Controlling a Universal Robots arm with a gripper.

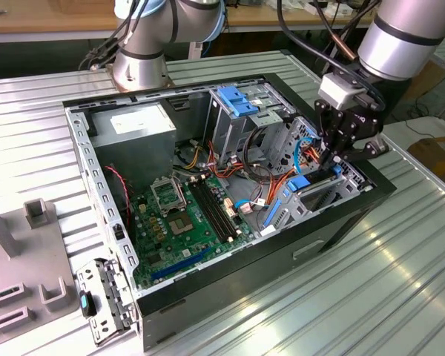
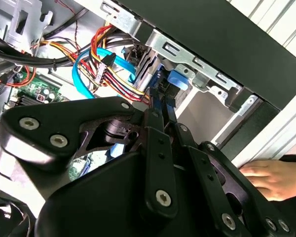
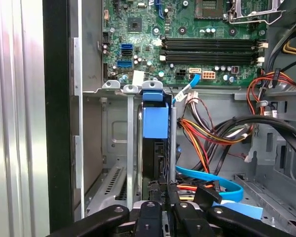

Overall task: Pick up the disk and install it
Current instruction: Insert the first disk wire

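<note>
Disk (image 3: 155, 129) is standing edgewise in the bay (image 3: 113, 148) at the exterior view's right, gripper (image 3: 164, 195) clenching it, cables (image 3: 207, 133) crowding beside.

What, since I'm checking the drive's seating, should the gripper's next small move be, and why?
Probably press the disk slightly deeper, straight along its slot: the gripper is shut on its edge, the disk stands on edge between the drive bay's metal walls, and orange cables lie close beside it.

Flat green circuit-board motherboard (image 1: 193, 215), black slots. Black metal computer case (image 1: 341, 222). Upright dark disk (image 3: 155, 121): blue plastic tab. Matt black metal gripper (image 3: 163, 191). Wire bundle (image 3: 207, 136): red, orange, yellow. Ribbed silver metal table (image 1: 400, 282).
</note>
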